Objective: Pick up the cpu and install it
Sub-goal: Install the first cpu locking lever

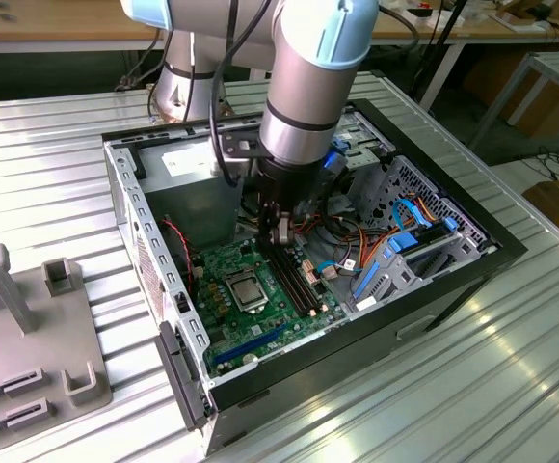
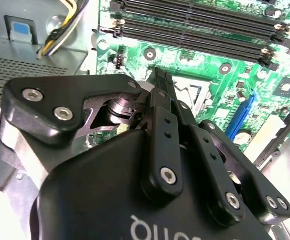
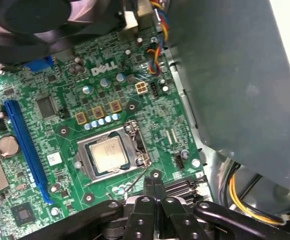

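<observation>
The cpu (image 1: 245,287) is a small square part with a dull grey centre, lying flat in its socket on the green motherboard (image 1: 260,318) inside the open computer case. In the first wrist view the cpu (image 3: 108,152) shows in full, framed by the metal socket bracket. My gripper (image 1: 281,231) hangs above the board, just beyond the cpu and near the far end of the black memory slots (image 1: 294,275). Its two black fingers (image 3: 149,186) are pressed together with nothing between them. In the second wrist view the gripper (image 2: 160,77) points down at the socket area and hides part of it.
The grey power-supply box (image 1: 188,169) stands close behind the gripper. Orange and blue cables (image 1: 395,231) and a drive cage fill the case's right side in the exterior view. A long blue slot (image 3: 25,145) runs along the board. A grey fixture (image 1: 29,328) sits outside the case on the ribbed table.
</observation>
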